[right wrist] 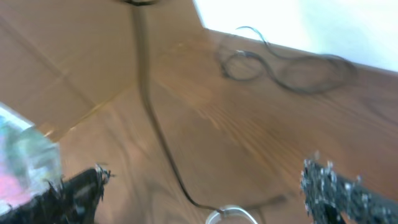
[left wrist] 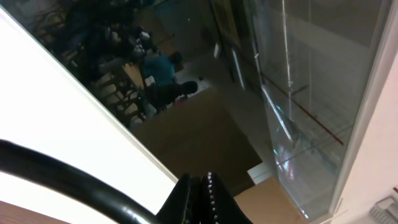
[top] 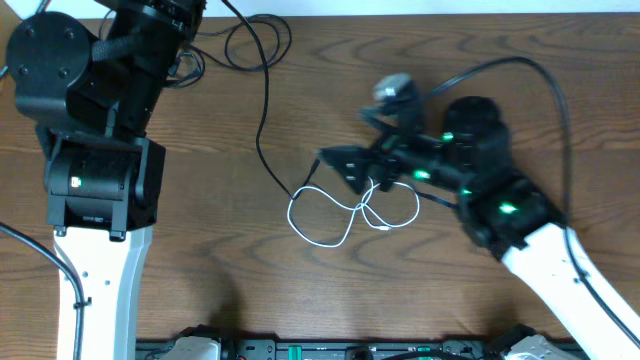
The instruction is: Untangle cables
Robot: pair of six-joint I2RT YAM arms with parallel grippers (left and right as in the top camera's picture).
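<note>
A white cable [top: 322,237] lies in loose loops at the table's middle. A thin black cable [top: 264,120] hangs down from my raised left gripper and meets the white loops at their left end. My right gripper [top: 340,172] hovers open well above the top of the white loops, nothing between its fingers. In the right wrist view the black cable [right wrist: 158,140] passes between the wide-apart fingers [right wrist: 78,193] to the white cable [right wrist: 231,214] at the bottom edge, with a further black coil [right wrist: 280,65] behind. My left gripper [left wrist: 202,199] is shut on the black cable and pointing up away from the table.
The left arm's bulky black body [top: 95,110] covers the table's left side. The right arm [top: 500,205] reaches in from the lower right with its own thick black cable [top: 555,100]. A thick arm cable [left wrist: 68,180] crosses the left wrist view.
</note>
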